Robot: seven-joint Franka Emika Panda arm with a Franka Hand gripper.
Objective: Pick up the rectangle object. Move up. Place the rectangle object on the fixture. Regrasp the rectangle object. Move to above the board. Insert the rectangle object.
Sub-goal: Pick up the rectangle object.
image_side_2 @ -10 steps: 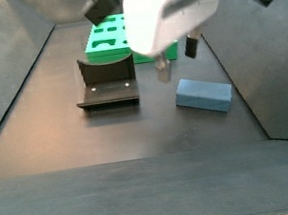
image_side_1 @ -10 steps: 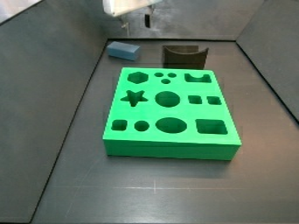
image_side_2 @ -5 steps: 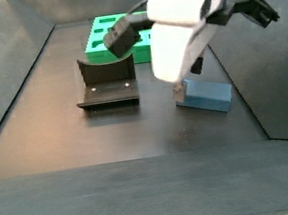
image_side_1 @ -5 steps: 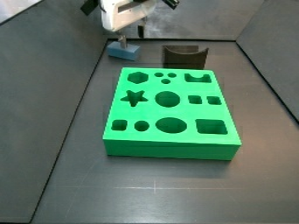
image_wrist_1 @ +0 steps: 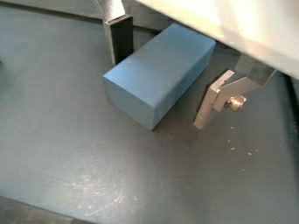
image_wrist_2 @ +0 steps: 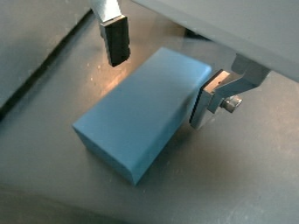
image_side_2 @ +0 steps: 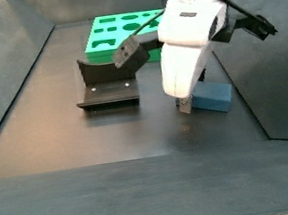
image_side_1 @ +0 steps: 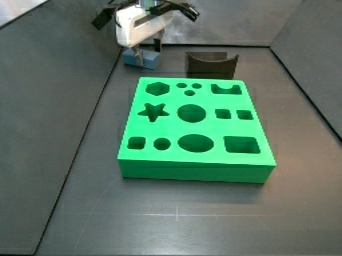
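My gripper [image_wrist_1: 163,74] is spread wide, straddling the rectangle object [image_wrist_1: 158,73] that lies flat on the floor. Each finger [image_wrist_2: 114,38] stands just off a long side face, not pinching it. The fixture [image_side_2: 108,85] sits beside me, the board [image_side_1: 194,128] beyond it, with bare floor between.

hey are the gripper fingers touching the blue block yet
Cannot tell. In both wrist views the gripper straddles the rectangle object: one finger stands clear, while the other sits right at the block's side, with no plain gap or contact.
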